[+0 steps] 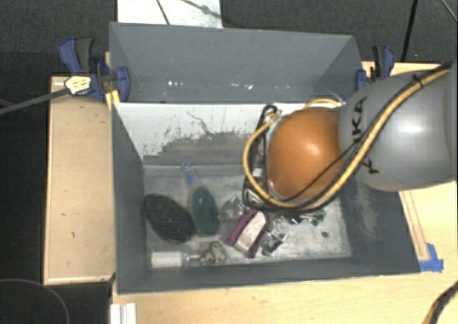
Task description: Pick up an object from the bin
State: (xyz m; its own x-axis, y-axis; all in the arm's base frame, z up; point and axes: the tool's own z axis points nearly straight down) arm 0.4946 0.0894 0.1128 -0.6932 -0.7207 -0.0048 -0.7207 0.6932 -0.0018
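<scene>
Arm (pixel 401 136) down in the bin (pixel 129 194) | gripper (pixel 274 233) (under its orange cover (pixel 304 151), opening impossible to tell) just beside purple-and-white block (pixel 247 232) | green oval (pixel 205 210), black oval (pixel 168 217) further left

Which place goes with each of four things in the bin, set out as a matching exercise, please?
Things:
1 black oval
2 green oval
3 purple block
4 blue bit

Places:
a closest to the arm's orange cover
b leftmost of the four
c alone, nearer the back wall
d between the black oval and the purple block

Pairs: 1-b; 2-d; 3-a; 4-c
</scene>
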